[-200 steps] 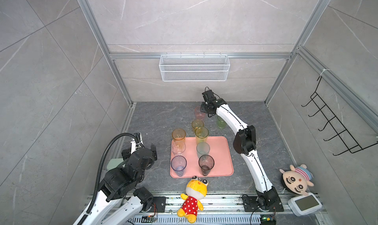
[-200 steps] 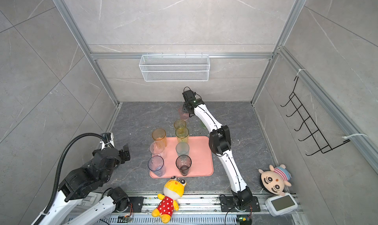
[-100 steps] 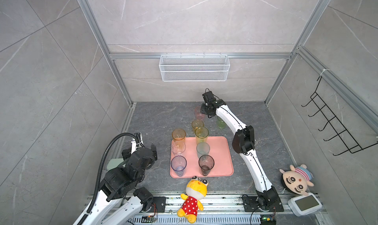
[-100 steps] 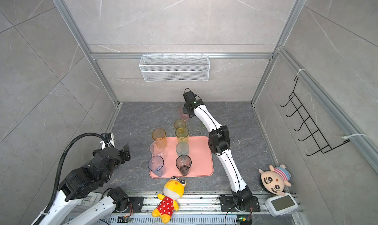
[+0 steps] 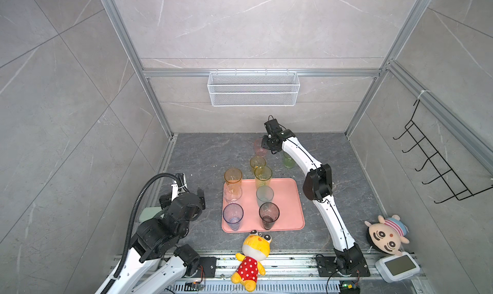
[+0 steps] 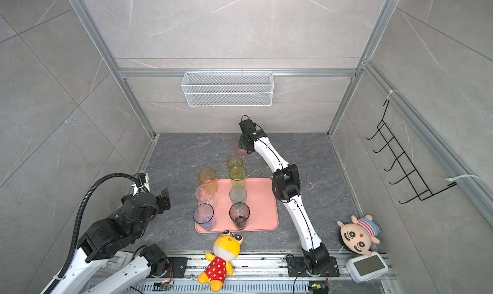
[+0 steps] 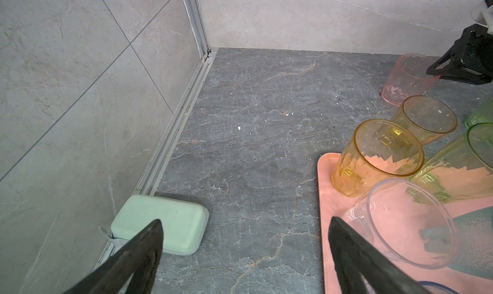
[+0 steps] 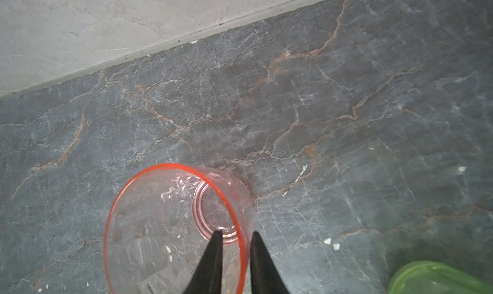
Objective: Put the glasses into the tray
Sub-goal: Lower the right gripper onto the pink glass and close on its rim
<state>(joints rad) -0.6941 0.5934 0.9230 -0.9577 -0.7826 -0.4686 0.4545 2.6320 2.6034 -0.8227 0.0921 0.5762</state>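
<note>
Pink item: the pink glass (image 8: 170, 226) stands upright on the table (image 5: 200, 159), off the tray (image 5: 288, 199) and nearest the back wall in both top views.
Grip: the right end effector (image 8: 236, 232) comes down over its rim with one finger inside the wall and the other outside. The jaws are drawn close with a slim gap, and I cannot tell whether they pinch the wall.
Off-tray: a short amber glass (image 5: 257, 164) stands just past the tray's far edge. A green glass (image 5: 288, 160) stands beside the right arm, partly hidden by it.
Tray load: six upright glasses. A tall amber glass (image 5: 233, 177) and a yellow-green glass (image 5: 263, 176) stand at the far edge, a clear glass (image 5: 232, 192) and a teal glass (image 5: 264, 195) in the middle, a blue glass (image 5: 233, 215) and a smoky glass (image 5: 269, 214) nearest the arm bases.
Idle arm: the left end effector (image 7: 245, 220) has its jaws spread wide and holds nothing. It is left of the tray, above the table, near a mint case (image 7: 165, 223).
Change: against a second ago, both arms, the tray and every glass sit much where they were.
Surface: dark grey veined stone with pale specks.
Room: light grey tiled walls in aluminium framing. A wire basket (image 5: 253, 88) hangs on the back wall and a black hook rack (image 5: 437, 167) on the right wall. A yellow plush toy (image 5: 253, 255), a plush doll head (image 5: 386, 234) and a white device (image 5: 397, 266) lie along the near edge.
</note>
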